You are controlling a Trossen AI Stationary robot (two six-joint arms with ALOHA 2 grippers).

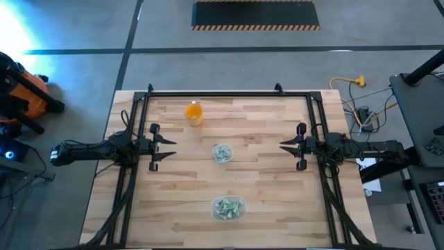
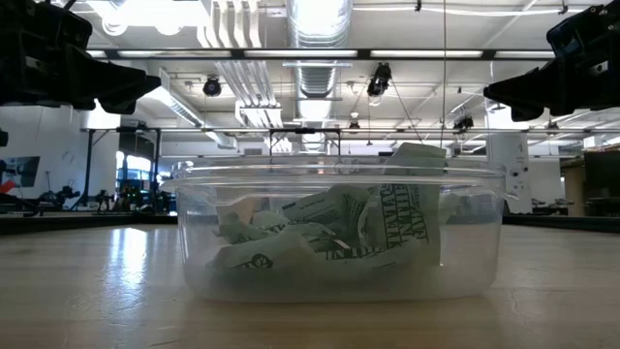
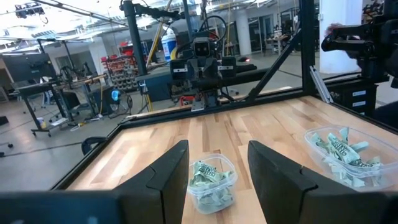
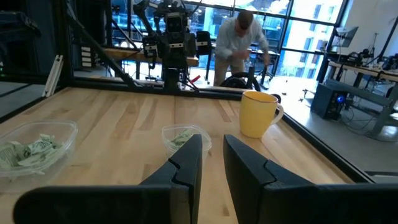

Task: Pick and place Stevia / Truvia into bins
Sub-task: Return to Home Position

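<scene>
1. You are at the parking step, by my reading, not a pick. The left hand [image 1: 164, 146] sits at the left side of the counter [image 1: 277, 187] and the right hand [image 1: 291, 146] at the right side. They face each other across the middle, both well apart from the bins.
2. Your left hand is partly open and carries nothing. In its wrist view the fingers [image 3: 168, 177] stand partly apart, with the round cup [image 1: 222, 153] showing through the gap.
3. Your right hand is also empty. Its fingers [image 4: 186, 165] are parted by a narrower gap, with nothing between them.
4. The sachets [image 2: 339, 228] are all in the bins, as far as the high view shows.
   - The round cup in the middle of the counter holds a small heap.
   - The tub [image 1: 228, 208], nearer the bottom edge of the high view, holds a larger crumpled pile, and one sachet pokes above its rim.
   - I see none loose on the bare wood.
5. The orange cup [image 1: 193, 112] stands toward the far edge, apart from both bins. It is not part of the job.
6. The sorting looks finished, so the next move should need no grasp. Bring both arms to rest and keep the hands high and clear of the bins so nothing tips.
7. A person [image 4: 239, 43] is beyond the counter in the right wrist view, well away from the arms.
</scene>
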